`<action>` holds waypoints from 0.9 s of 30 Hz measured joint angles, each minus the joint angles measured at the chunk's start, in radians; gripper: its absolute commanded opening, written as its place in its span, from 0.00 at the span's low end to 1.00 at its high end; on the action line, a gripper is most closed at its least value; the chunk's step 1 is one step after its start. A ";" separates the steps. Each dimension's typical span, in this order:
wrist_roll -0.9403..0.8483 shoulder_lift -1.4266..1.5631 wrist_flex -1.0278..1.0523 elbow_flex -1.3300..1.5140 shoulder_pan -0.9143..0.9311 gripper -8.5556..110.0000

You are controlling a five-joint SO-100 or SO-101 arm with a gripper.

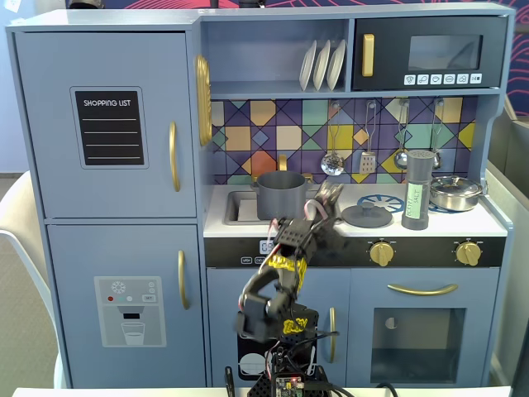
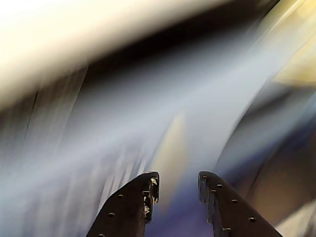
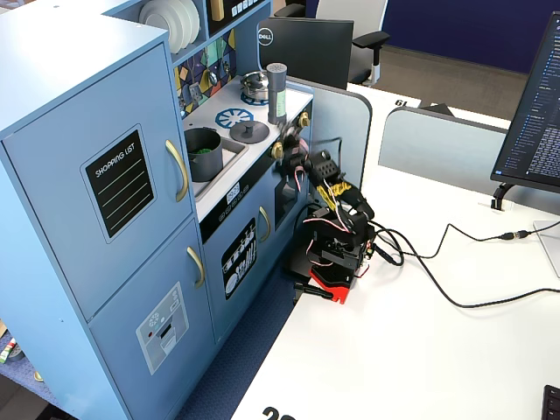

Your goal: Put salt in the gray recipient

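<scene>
The salt (image 1: 419, 190) is a tall dark-gray shaker with a pale green label. It stands upright on the toy kitchen's counter, right of the stove ring, and also shows in the other fixed view (image 3: 276, 93). The gray recipient (image 1: 281, 192) is a matte pot sitting at the sink (image 3: 203, 152). My gripper (image 1: 328, 200) is raised at the counter's front edge, between the pot and the flat lid, and is motion-blurred. It is well left of the salt. In the wrist view my gripper (image 2: 178, 185) is open with nothing between the fingers, and the background is smeared.
A flat gray lid with a knob (image 1: 367, 216) lies on the counter, and a shiny silver pan (image 1: 455, 193) sits right of the salt. Utensils hang on the tiled back wall (image 1: 364, 132). The arm's base (image 3: 337, 254) stands on a white desk with cables (image 3: 455, 262).
</scene>
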 measured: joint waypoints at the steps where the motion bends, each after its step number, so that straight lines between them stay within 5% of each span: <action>1: 0.000 -0.023 -0.041 -0.035 0.040 0.07; 9: -0.021 -0.133 -0.272 -0.192 0.222 0.15; 20: -0.021 -0.258 -0.586 -0.212 0.310 0.48; 27: -0.015 -0.396 -0.732 -0.212 0.336 0.53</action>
